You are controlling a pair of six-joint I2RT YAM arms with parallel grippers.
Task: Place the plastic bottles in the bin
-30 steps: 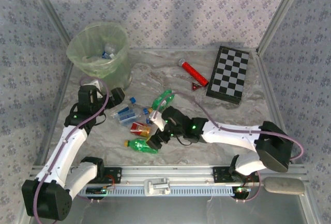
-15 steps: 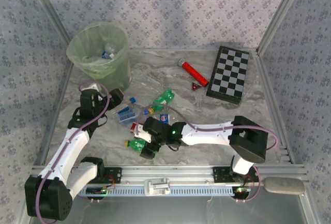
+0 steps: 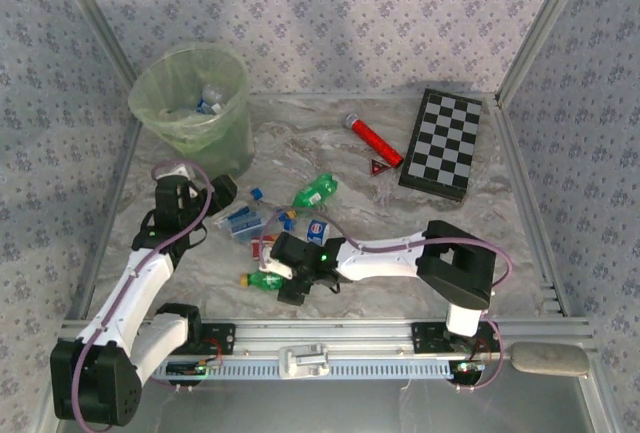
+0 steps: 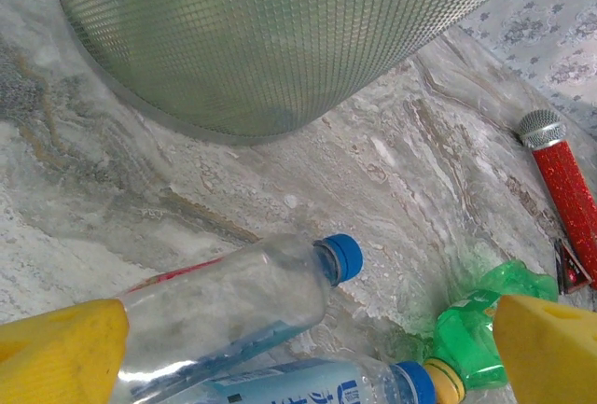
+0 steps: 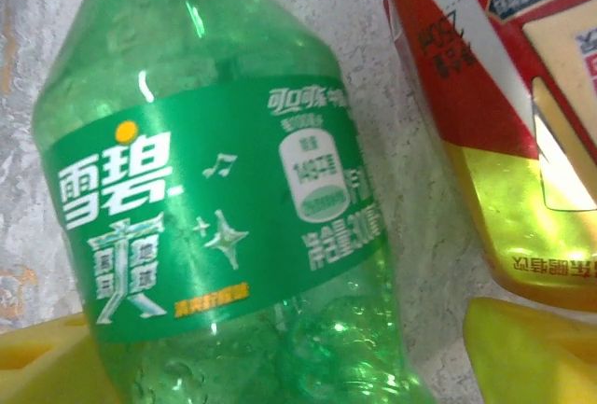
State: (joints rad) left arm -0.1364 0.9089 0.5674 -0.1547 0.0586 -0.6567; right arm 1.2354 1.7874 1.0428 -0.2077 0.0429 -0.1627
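Several small plastic bottles (image 3: 245, 223) lie scattered over the near-left part of the marbled tabletop (image 3: 300, 148). The translucent pale-green round bin (image 3: 195, 93) stands at its far-left corner.

From the left wrist, the left pincer (image 4: 303, 348) gapes wide with a clear blue-capped bottle (image 4: 233, 301) on the table beyond its fingers.

From the right wrist, the right pincer (image 5: 289, 367) stands apart astride a green-labelled green bottle (image 5: 215, 227), which has a red-labelled bottle (image 5: 485, 77) beside it.

The left arm (image 3: 132, 285) and right arm (image 3: 385, 258) have white links and black joints — mauve cables (image 3: 205, 198) loop along them; fingers (image 5: 522, 348) are yellow.
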